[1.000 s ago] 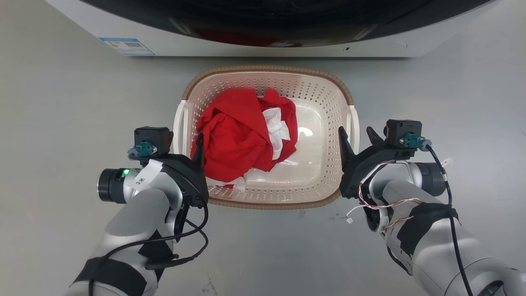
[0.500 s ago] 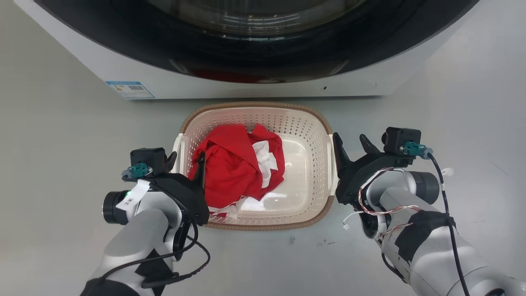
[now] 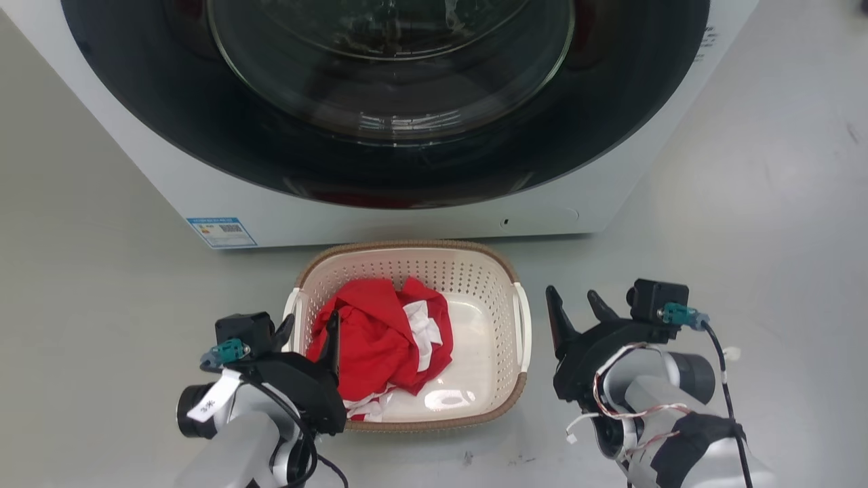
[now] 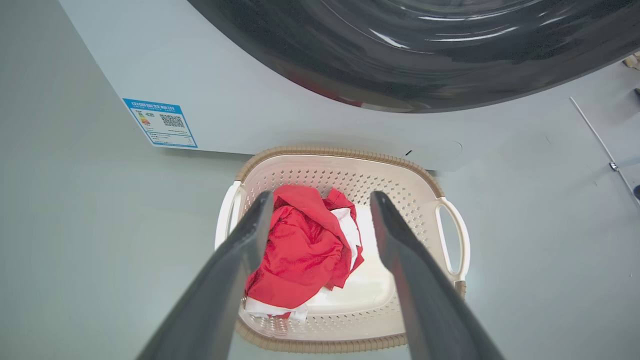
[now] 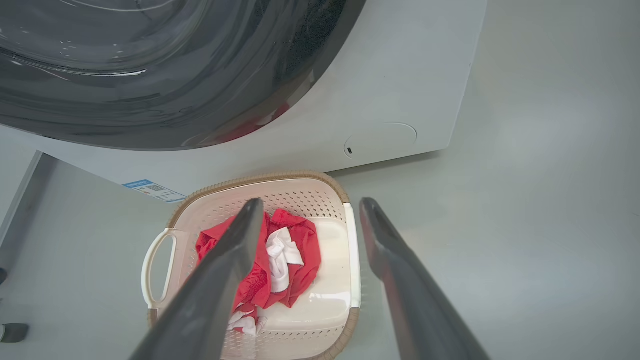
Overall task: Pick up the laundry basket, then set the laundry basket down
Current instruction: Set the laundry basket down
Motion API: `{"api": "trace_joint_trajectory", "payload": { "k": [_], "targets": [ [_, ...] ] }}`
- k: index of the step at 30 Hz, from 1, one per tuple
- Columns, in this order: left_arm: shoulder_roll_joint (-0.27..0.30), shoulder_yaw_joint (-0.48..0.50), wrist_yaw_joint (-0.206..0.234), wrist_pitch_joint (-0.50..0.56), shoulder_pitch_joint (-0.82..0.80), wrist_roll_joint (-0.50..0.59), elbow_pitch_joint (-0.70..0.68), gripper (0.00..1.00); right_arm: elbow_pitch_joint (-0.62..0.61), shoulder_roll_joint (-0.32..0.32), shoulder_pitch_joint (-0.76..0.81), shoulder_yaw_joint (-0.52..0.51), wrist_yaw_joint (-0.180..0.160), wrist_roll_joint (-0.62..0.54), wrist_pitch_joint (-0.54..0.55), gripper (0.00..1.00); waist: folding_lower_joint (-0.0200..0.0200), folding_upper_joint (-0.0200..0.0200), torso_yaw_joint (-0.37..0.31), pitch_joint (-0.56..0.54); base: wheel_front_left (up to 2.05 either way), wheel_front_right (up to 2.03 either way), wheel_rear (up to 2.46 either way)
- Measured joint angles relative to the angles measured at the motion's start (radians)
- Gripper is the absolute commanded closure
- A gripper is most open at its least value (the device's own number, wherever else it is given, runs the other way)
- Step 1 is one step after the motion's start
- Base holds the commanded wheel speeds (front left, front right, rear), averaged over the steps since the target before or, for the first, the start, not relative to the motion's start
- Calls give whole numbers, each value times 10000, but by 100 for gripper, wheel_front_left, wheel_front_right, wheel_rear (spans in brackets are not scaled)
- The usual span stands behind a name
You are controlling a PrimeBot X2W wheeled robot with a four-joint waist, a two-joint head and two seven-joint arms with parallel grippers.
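Note:
The laundry basket (image 3: 407,245) stands on the floor in front of the washer, cream with a brown rim and white side handles. A red and white cloth (image 3: 380,339) lies in its left half. My left gripper (image 3: 308,325) is open over the basket's left handle. In the left wrist view the left gripper (image 4: 322,196) hangs well above the basket (image 4: 340,150) and cloth (image 4: 300,245). My right gripper (image 3: 571,298) is open just right of the right handle, apart from it. From the right wrist, the right gripper (image 5: 311,201) frames the basket (image 5: 260,178) from above.
The white washer (image 3: 407,210) with its dark round door (image 3: 390,61) stands right behind the basket. A blue label (image 3: 222,232) is stuck at its lower left corner. Grey floor (image 3: 746,237) lies on both sides of the basket.
The head camera has pulled up and back, so more of the washer shows and the basket looks smaller. Both open grippers have come up away from the handles. The basket stays on the floor.

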Motion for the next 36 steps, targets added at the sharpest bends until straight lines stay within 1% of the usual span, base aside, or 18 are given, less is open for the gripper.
{"api": "trace_joint_trajectory", "payload": {
  "k": [6, 8, 11, 15, 20, 25, 32, 36],
  "targets": [
    [71, 309, 140, 0, 989, 347, -836, 0, -439, -75, 1051, -408, 29, -412, 0, 0, 0, 0, -92, -849, 0, 0, 0],
    [196, 437, 171, 0, 1362, 558, -1110, 0, -671, -84, 1356, -525, 29, -541, 2, 0, -1, 1, -117, -1133, 0, 0, 0],
    [385, 667, 328, 0, 1934, 742, -1557, 0, -1034, -88, 1779, -813, 23, -803, 2, 0, -1, 0, -158, -1544, 0, 0, 0],
    [541, 945, 506, 0, 2743, 1070, -2203, 0, -1636, -144, 2308, -1141, -59, -1195, 0, 0, -1, 0, -228, -2063, 0, 0, 0],
    [610, 1237, 681, 0, 3686, 1429, -3120, 0, -2426, -493, 3099, -1542, -150, -1793, 0, 0, -1, 0, -328, -2622, 0, 0, 0],
    [725, 1582, 848, 0, 4451, 1925, -4163, 0, -3296, -922, 3972, -2069, -257, -2391, 0, 0, -1, -1, -385, -3028, 0, 0, 0],
    [817, 1960, 943, 0, 5738, 2518, -5630, 0, -4686, -1233, 5412, -2913, -385, -3183, 0, 0, -1, 0, -379, -3384, 0, 0, 0],
    [859, 2203, 1018, 0, 6231, 2767, -6439, 0, -5593, -1254, 5919, -3377, -403, -3684, 0, 0, 0, -1, -384, -3452, 0, 0, 0]
  ]
}}
